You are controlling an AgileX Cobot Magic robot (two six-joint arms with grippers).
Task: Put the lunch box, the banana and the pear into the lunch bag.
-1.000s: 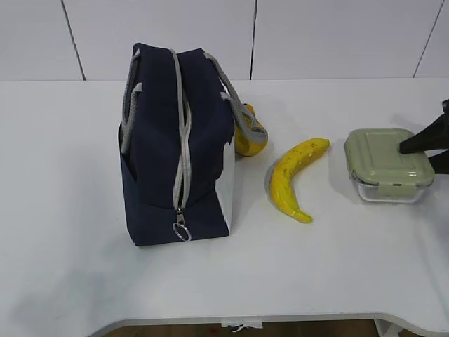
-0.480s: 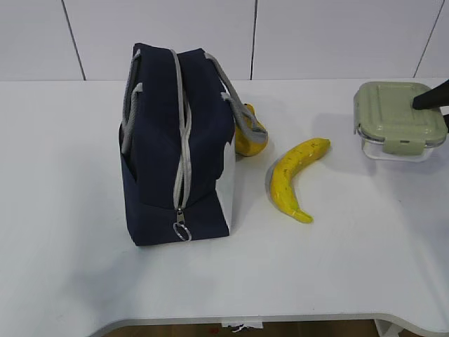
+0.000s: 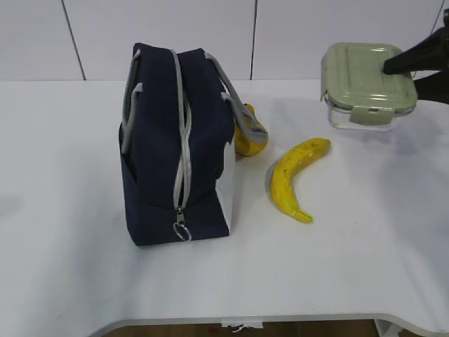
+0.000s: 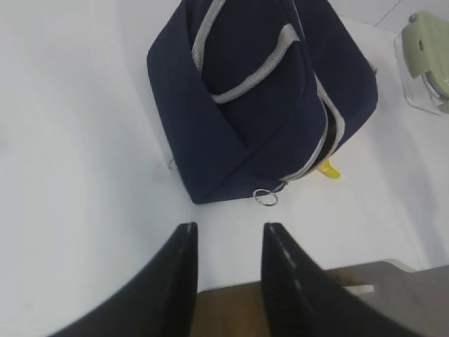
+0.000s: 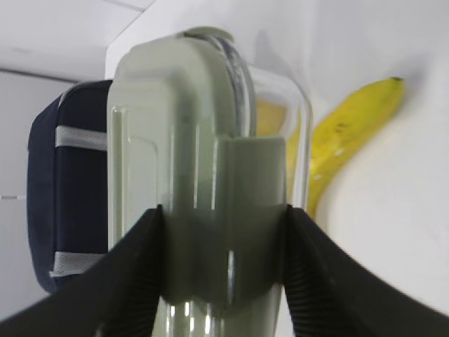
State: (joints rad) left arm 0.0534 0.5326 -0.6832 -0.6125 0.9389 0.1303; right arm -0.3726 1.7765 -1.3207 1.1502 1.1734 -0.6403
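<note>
The right claw (image 3: 414,67) is clamped on the lunch box (image 3: 365,84), one finger on the sage-green lid and the other under the clear base, and holds it clear of the white desk (image 3: 70,281) at the far right of the exterior view. In the right wrist view the lunch box (image 5: 210,175) fills the middle of the picture, pinched between the two dark fingers (image 5: 133,274) at one short end (the latch tab of the lid sits right between them).

The lunch bag (image 3: 175,144) stands upright on the desk, left of centre, its grey zipper running over the top and down the near end to a metal ring pull (image 3: 182,231) close to the desk surface; the zipper is open, its two edges parted. Its grey handles hang down to either side. The pear (image 3: 250,137) lies just beside the bag's right side, partly behind one handle. The banana (image 3: 293,175) lies on the desk to the right of the pear, well apart from the bag, its curve bowing toward the bag.

The left claw (image 4: 228,281) hangs over the near edge of the desk with its fingers apart and nothing between them; the lunch bag (image 4: 259,98) and its ring pull are ahead of it.
</note>
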